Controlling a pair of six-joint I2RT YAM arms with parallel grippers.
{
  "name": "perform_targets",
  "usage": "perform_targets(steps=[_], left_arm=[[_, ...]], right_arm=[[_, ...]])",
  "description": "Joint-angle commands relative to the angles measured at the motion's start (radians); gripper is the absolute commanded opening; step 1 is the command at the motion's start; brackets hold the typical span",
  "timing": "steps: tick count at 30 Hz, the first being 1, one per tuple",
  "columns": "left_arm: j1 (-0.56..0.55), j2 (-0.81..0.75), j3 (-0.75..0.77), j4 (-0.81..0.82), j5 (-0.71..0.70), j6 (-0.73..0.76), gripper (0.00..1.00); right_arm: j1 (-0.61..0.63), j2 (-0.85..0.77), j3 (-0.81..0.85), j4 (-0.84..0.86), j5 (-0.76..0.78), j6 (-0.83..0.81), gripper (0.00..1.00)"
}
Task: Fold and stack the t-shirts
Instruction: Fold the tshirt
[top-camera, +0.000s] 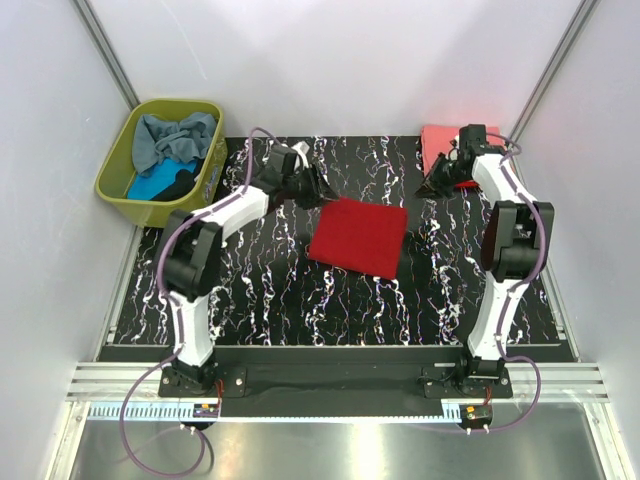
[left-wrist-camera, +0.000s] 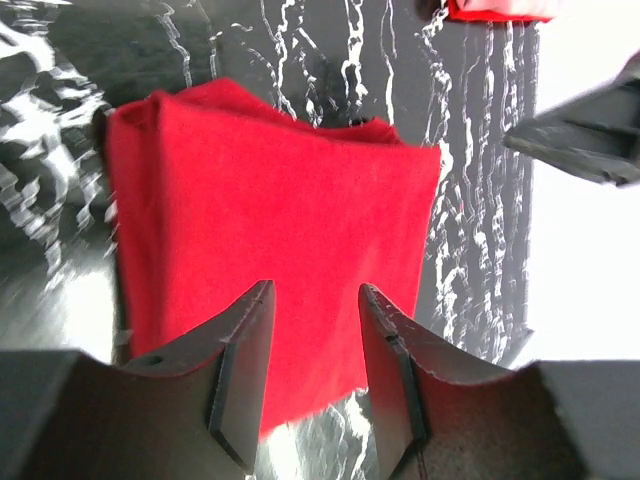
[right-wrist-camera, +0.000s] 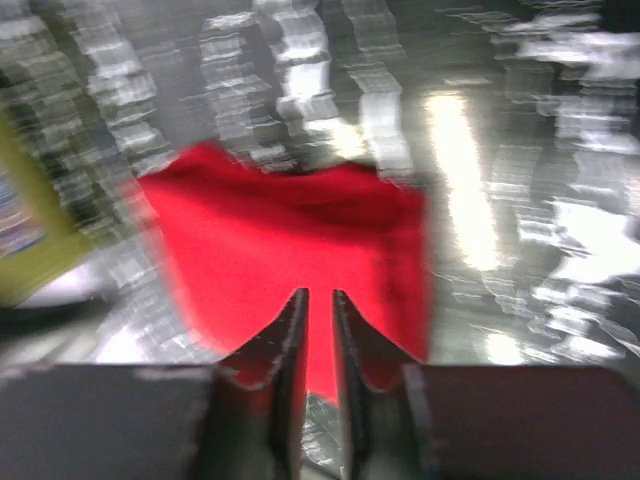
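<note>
A dark red t-shirt (top-camera: 360, 236) lies folded into a square in the middle of the black marbled table (top-camera: 270, 290). It also shows in the left wrist view (left-wrist-camera: 270, 210) and, blurred, in the right wrist view (right-wrist-camera: 300, 225). A coral-pink t-shirt (top-camera: 438, 140) lies folded at the back right, and its edge shows in the left wrist view (left-wrist-camera: 497, 10). My left gripper (top-camera: 320, 186) (left-wrist-camera: 315, 295) is open and empty, just off the red shirt's back left corner. My right gripper (top-camera: 436, 183) (right-wrist-camera: 320, 300) is nearly shut, empty, and hovers between the two folded shirts.
An olive-green basket (top-camera: 118, 165) at the back left holds crumpled grey-blue (top-camera: 175, 135), turquoise (top-camera: 152, 184) and black (top-camera: 180, 181) shirts. Its rim shows blurred in the right wrist view (right-wrist-camera: 30, 230). White walls enclose the table on three sides.
</note>
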Motion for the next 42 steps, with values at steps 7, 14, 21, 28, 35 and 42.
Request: perform_targets(steps=[7, 14, 21, 28, 35, 42], left_arm=[[0.015, 0.212, 0.095, 0.382, 0.120, -0.126, 0.41], [0.044, 0.371, 0.182, 0.427, 0.120, -0.175, 0.41], [0.058, 0.440, 0.283, 0.281, 0.134, -0.112, 0.42], [0.084, 0.292, 0.364, -0.006, 0.016, 0.082, 0.44], [0.061, -0.093, 0.048, -0.038, -0.143, -0.038, 0.50], [-0.162, -0.478, -0.465, 0.138, -0.407, -0.528, 0.58]], right_arm=[[0.028, 0.089, -0.193, 0.474, -0.507, 0.190, 0.01], [0.012, 0.244, -0.203, 0.611, -0.541, 0.198, 0.01], [-0.061, 0.281, -0.187, 0.611, -0.503, 0.204, 0.07], [-0.074, 0.152, -0.042, 0.270, -0.346, 0.131, 0.22], [-0.073, -0.135, -0.148, 0.013, -0.168, 0.054, 0.49], [-0.071, -0.446, -0.463, 0.004, -0.182, 0.031, 0.55]])
